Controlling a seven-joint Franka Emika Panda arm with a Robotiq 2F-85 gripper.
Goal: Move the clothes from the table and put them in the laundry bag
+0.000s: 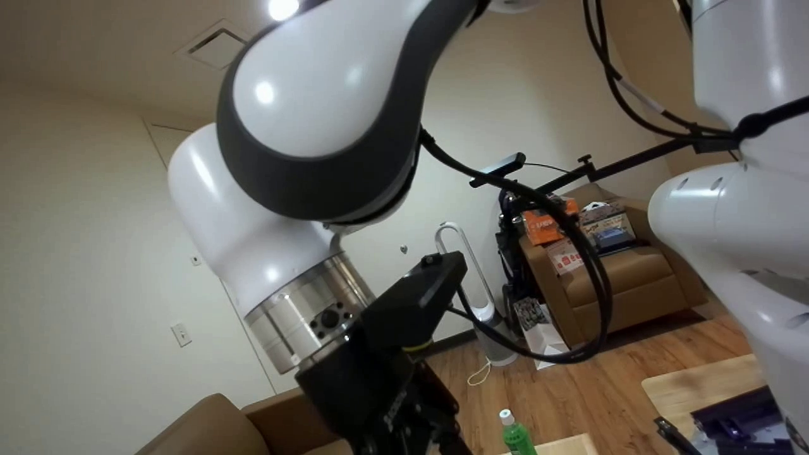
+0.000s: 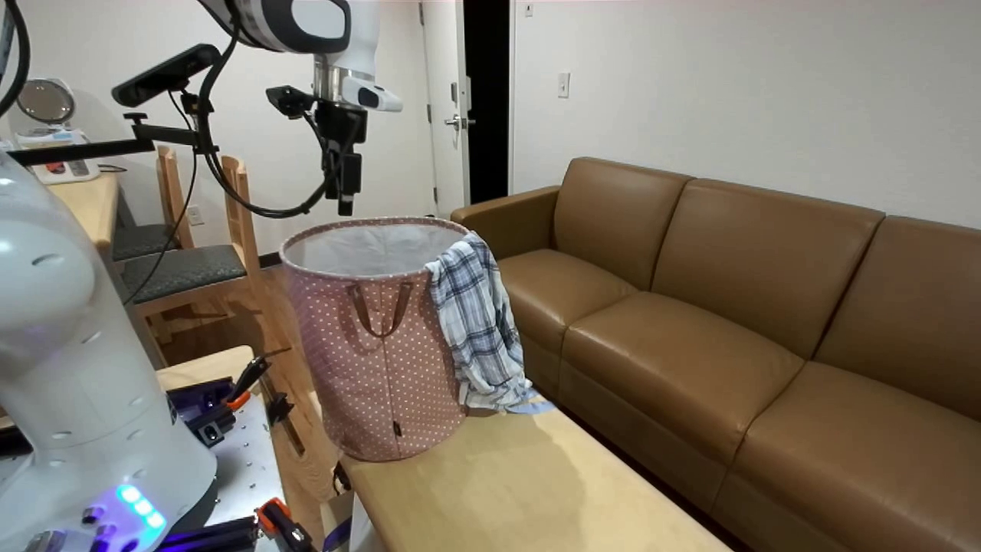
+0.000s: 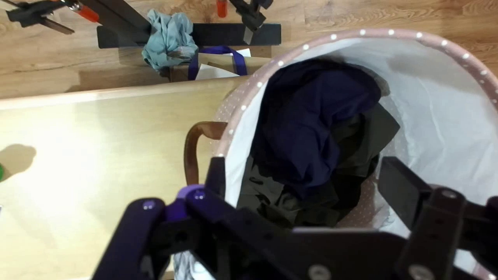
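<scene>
The laundry bag point(image 2: 375, 383), pink with white dots, stands upright at the table's point(image 2: 552, 483) end in an exterior view. Over its rim hangs a blue-and-white plaid garment point(image 2: 477, 322), its lower end reaching the tabletop, with a light blue bit of cloth point(image 2: 536, 405) beneath. Inside the bag, the wrist view shows navy clothing point(image 3: 311, 116) on top of dark grey and black clothing point(image 3: 375, 134). My gripper point(image 3: 305, 171) points down above the bag's mouth, fingers wide apart and nothing between them. An exterior view cuts off the fingertips at its lower edge.
A brown sofa point(image 2: 674, 337) runs along the table's far side. A leather handle point(image 3: 191, 151) sticks out from the bag. A green bottle point(image 1: 518, 439) stands on the table. Grey-green cloth point(image 3: 171, 39) lies by a dark beam beyond the table edge. Clamps point(image 2: 247, 379) sit near the robot base.
</scene>
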